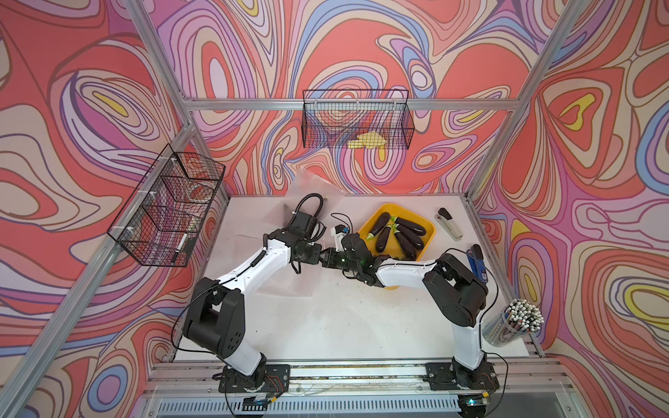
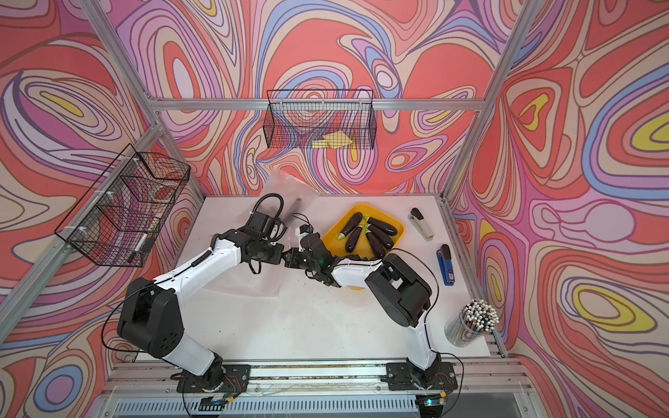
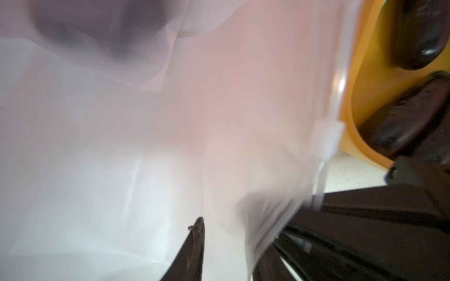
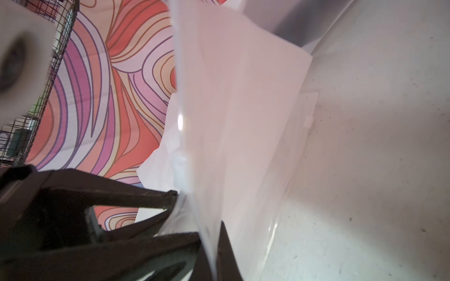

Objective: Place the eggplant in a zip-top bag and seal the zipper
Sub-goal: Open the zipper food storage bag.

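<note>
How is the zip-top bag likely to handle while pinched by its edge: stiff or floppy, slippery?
Probably floppy: the zip-top bag creases and bows beyond the right gripper pinching its edge. The dark eggplant showing through it would likely make it sag or swing. Its glossy film may slip between the jaws.

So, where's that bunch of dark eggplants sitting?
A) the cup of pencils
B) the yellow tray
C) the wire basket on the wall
B: the eggplants lie side by side in the yellow tray, as both top views show.
</note>
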Available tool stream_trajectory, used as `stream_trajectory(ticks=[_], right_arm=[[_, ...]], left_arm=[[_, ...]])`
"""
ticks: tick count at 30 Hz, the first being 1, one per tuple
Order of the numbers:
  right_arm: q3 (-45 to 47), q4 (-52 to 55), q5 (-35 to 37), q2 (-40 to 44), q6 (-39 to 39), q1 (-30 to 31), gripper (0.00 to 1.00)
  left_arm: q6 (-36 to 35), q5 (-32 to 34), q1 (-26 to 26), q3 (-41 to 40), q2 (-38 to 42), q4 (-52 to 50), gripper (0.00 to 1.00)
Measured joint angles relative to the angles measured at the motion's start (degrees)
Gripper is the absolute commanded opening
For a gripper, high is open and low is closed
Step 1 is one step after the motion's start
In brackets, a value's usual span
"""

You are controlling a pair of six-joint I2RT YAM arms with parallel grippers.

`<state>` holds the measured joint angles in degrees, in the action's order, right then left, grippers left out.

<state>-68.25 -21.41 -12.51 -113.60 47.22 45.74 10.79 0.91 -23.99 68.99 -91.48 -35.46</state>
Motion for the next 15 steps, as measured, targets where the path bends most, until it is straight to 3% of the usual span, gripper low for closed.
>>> stream_trajectory(ticks=[2, 6, 11, 15], right_arm=[[0.0, 0.7, 0.1, 1.0, -0.4, 0.0, 0.0], [0.0, 1.7, 0.4, 3.8, -1.5, 0.1, 0.0], [0.0, 3.1, 0.7, 4.5, -2.3, -0.3, 0.0], [-0.2, 3.5, -0.6, 4.3, -3.4, -1.7, 0.0]], left_arm=[[-0.3, 1.4, -0.1, -0.2, -0.4, -0.8, 0.3], [-0.2, 2.6, -0.1, -1.5, -0.5, -1.9, 0.0], [-0.5, 2.6, -0.1, -1.5, 2.0, -4.1, 0.0], [-0.3, 1.6, -0.1, -0.1, 9.9, -8.9, 0.0]])
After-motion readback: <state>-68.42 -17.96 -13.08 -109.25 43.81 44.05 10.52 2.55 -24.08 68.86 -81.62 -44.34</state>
